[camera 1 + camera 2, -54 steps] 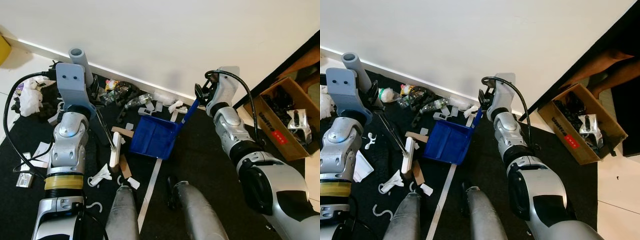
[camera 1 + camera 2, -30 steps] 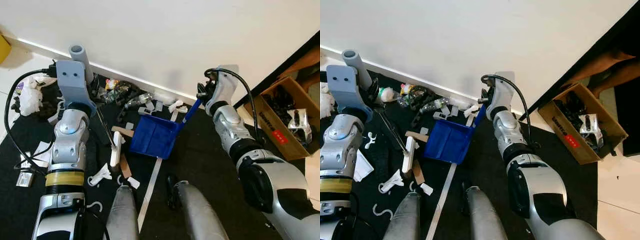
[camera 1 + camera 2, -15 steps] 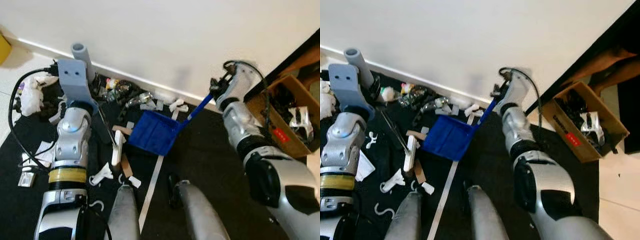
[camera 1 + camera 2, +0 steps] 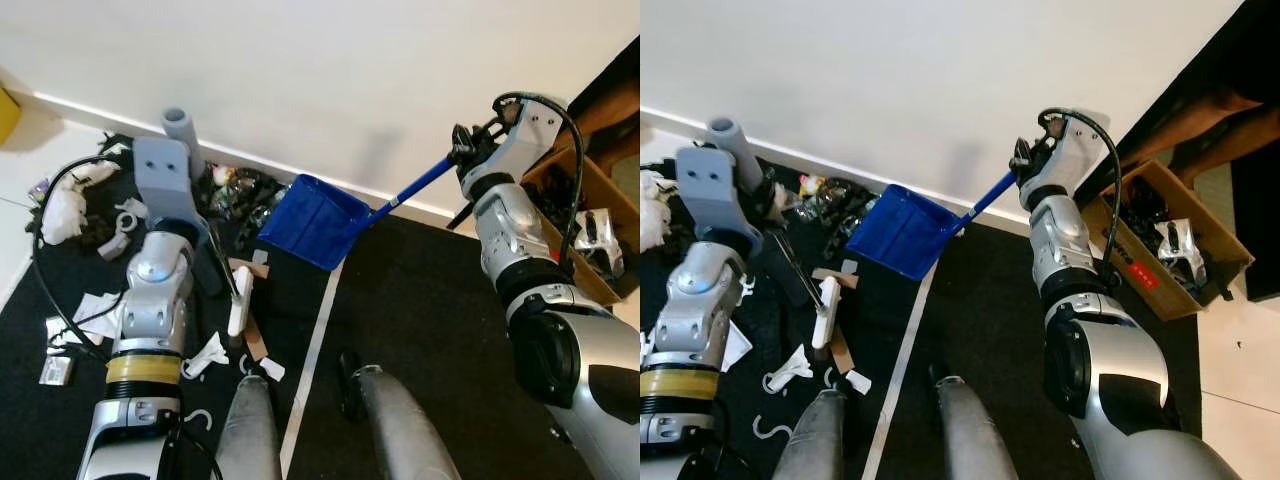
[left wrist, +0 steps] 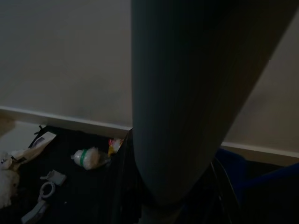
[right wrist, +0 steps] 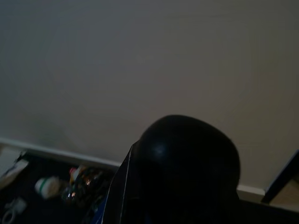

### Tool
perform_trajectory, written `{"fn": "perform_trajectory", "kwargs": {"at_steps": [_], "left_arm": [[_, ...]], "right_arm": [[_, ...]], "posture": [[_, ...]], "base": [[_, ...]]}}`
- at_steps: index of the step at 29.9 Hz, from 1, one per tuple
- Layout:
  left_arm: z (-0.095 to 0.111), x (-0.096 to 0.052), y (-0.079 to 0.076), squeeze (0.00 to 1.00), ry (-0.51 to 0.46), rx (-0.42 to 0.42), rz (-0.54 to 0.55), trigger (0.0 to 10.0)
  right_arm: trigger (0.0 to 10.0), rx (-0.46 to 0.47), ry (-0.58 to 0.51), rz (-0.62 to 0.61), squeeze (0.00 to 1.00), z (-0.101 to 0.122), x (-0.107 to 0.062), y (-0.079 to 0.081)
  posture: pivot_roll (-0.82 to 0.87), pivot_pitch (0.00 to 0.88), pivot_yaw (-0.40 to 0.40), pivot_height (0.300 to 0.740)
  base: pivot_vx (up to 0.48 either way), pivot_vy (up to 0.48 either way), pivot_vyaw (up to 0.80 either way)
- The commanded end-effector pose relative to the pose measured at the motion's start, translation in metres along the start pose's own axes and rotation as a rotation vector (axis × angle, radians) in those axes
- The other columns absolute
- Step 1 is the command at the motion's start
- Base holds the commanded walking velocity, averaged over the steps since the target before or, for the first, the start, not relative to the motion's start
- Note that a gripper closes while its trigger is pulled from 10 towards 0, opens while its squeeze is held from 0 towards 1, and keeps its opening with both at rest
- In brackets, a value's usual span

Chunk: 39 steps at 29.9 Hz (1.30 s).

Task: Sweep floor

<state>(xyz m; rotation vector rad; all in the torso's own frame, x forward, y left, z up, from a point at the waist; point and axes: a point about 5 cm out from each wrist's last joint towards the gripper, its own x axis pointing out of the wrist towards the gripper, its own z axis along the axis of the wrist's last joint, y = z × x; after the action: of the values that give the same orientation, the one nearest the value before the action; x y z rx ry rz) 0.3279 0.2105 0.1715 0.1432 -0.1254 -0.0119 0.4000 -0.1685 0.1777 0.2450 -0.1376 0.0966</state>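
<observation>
The right gripper [image 4: 468, 152] is raised near the white wall, its fingers closed on the end of the blue dustpan's handle. The blue dustpan [image 4: 318, 220] hangs tilted in the air — its scoop sits over the edge of the black mat [image 4: 430, 300], close to the white baseboard [image 4: 840, 175], with the handle slanting up to the right gripper.

The left arm reaches forward on the robot's left, and its left gripper [image 4: 172, 160] holds a grey broom handle [image 4: 177, 125] that stands up beside the wall; how far its fingers close around it cannot be told, since the grey mount covers them. In the left wrist view the grey pole [image 5: 187, 93] runs down the middle.

A heap of litter [image 4: 235, 190] — bottles, wrappers, dark bits — lies along the baseboard between the broom and the dustpan. White scraps [image 4: 210, 350] and wood pieces [image 4: 240, 295] are scattered on the mat by the left arm. A cardboard box [image 4: 1160, 250] full of objects sits to the right.
</observation>
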Motion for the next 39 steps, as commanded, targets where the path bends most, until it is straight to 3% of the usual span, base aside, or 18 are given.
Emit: {"fn": "perform_trajectory", "kwargs": {"at_steps": [1, 10, 13, 24, 32, 37, 39], "left_arm": [[-0.007, -0.005, -0.010, 0.00, 0.022, -0.001, -0.041, 10.0], [-0.007, -0.010, -0.013, 0.00, 0.033, 0.023, -0.067, 10.0], [-0.002, -0.013, -0.014, 0.00, 0.028, 0.045, -0.098, 10.0], [0.017, -0.013, -0.015, 0.00, 0.001, 0.088, -0.183, 10.0], [0.022, -0.014, -0.015, 0.00, 0.018, 0.083, -0.186, 10.0], [0.029, -0.012, -0.006, 0.00, 0.004, 0.083, -0.142, 10.0], [0.040, -0.008, 0.000, 0.00, -0.040, 0.083, -0.116, 10.0]], "right_arm": [[10.0, -0.043, 0.023, 0.027, 0.00, -0.003, -0.004, -0.008], [10.0, -0.085, 0.109, 0.029, 0.00, -0.015, -0.012, -0.018], [10.0, -0.137, 0.141, 0.062, 0.00, -0.018, -0.015, -0.020], [10.0, -0.189, 0.153, 0.137, 0.00, -0.006, -0.009, -0.020], [10.0, -0.200, 0.214, 0.174, 0.00, -0.014, -0.013, -0.022], [10.0, -0.243, 0.250, 0.195, 0.00, -0.021, -0.018, -0.025], [10.0, -0.254, 0.261, 0.193, 0.00, -0.023, -0.020, -0.027]], "posture": [[0.07, 0.139, -0.076, 0.740], [0.07, 0.139, -0.068, 0.740], [0.07, 0.142, -0.070, 0.740], [0.08, 0.156, -0.092, 0.740], [0.08, 0.162, -0.092, 0.740], [0.08, 0.164, -0.092, 0.740], [0.08, 0.162, -0.092, 0.740]], "base": [[0.000, 0.000, 0.00], [0.000, 0.000, 0.00], [0.000, 0.000, 0.00], [0.000, 0.000, 0.00], [0.000, 0.000, 0.00], [0.000, 0.000, 0.00], [0.000, 0.000, 0.00]]}}
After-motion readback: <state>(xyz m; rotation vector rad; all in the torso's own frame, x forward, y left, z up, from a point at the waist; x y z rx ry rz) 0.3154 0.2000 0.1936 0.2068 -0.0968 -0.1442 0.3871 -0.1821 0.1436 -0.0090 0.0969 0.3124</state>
